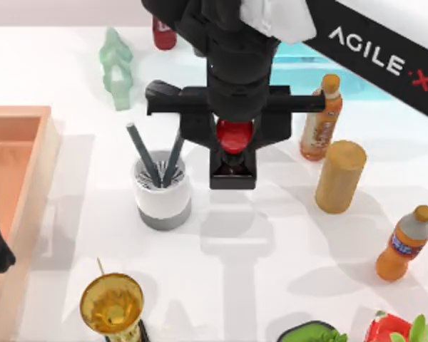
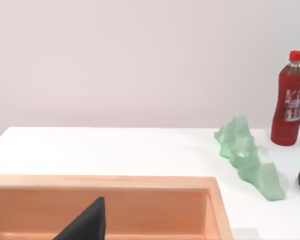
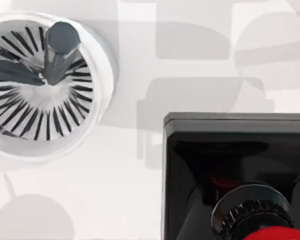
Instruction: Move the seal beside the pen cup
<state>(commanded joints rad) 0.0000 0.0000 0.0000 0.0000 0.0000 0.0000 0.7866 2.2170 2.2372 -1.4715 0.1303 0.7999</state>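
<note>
The right gripper (image 1: 235, 137) is open above the red knob of the seal (image 1: 233, 171), which is just right of the pen cup (image 1: 162, 191). The seal looks small, stiff and light; its glossy knob may slip, so a firm hold there seems best.

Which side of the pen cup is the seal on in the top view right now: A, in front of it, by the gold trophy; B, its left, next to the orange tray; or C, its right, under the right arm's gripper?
C: in the top view the seal sits to the right of the pen cup, directly beneath the right gripper.
</note>
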